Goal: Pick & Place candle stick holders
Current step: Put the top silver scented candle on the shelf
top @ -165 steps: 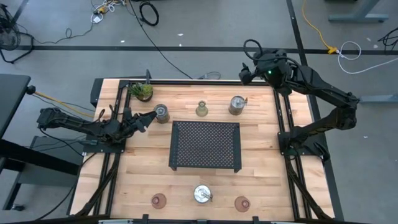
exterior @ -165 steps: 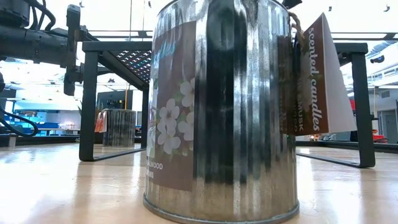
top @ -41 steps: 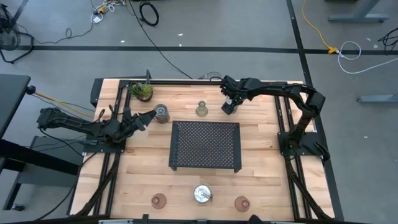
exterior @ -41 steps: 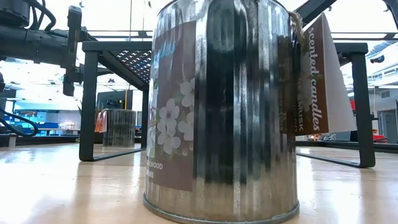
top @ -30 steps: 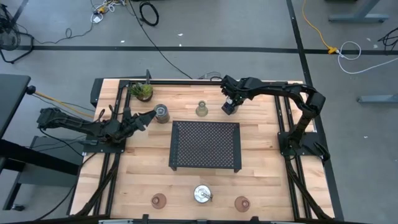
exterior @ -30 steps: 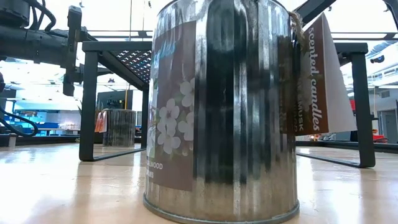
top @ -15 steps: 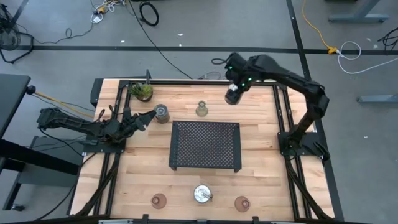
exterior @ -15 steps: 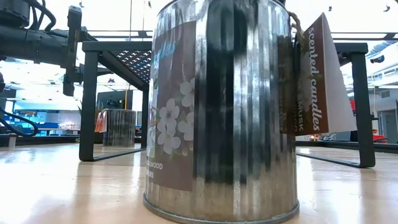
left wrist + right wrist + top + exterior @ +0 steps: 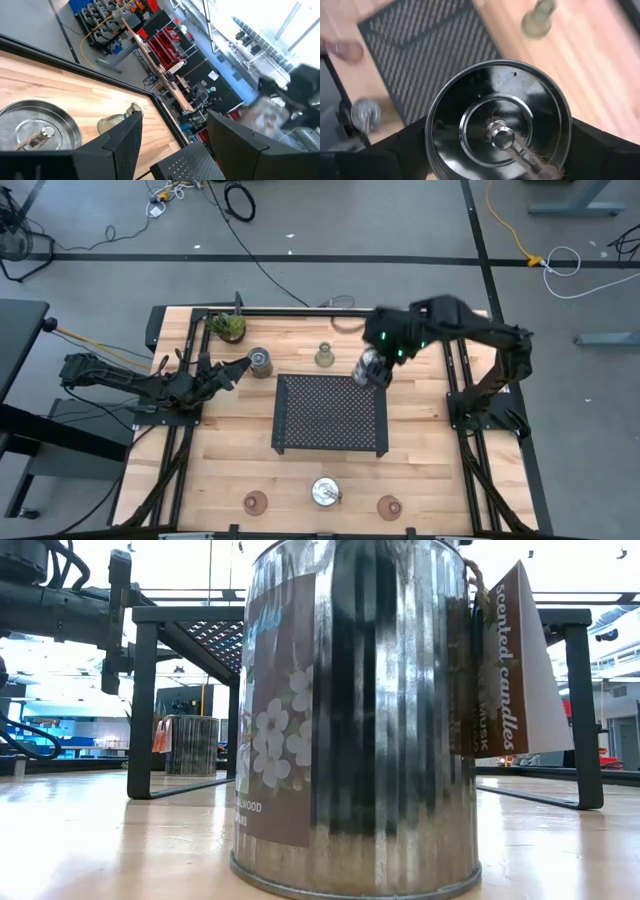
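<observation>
A shiny silver candle stick holder (image 9: pixel 370 367) with a knobbed lid (image 9: pixel 502 135) hangs over the far right corner of the black mesh tray (image 9: pixel 330 415), with my right gripper (image 9: pixel 378 352) shut on it. My left gripper (image 9: pixel 238 367) waits open at the left, beside a second silver holder (image 9: pixel 259 362) that stands on the table. An olive-green glass holder (image 9: pixel 324 357) stands behind the tray. At the near edge stand a third silver holder (image 9: pixel 324 492) and two reddish-brown glass ones (image 9: pixel 255 502) (image 9: pixel 388 506). My right gripper pinches the silver holder between its two fingers (image 9: pixel 405 150), one on each opposite side of the round wall at the rim (image 9: pixel 431 131). The fingers come from above, slanting down. The holder is lifted clear, its lid up, above the tray.
A small green plant (image 9: pixel 228 327) stands at the far left corner. In the low view the near silver holder (image 9: pixel 355 710) with its paper tag (image 9: pixel 515 665) fills the foreground, the tray's legs (image 9: pixel 145 700) behind it. Bare wood lies either side of the tray.
My right gripper has lifted the silver holder clear of the table's far right part, tipped more steeply downward, and carried it toward the tray's far right corner. The holder stays lid up. My left arm has kept still.
</observation>
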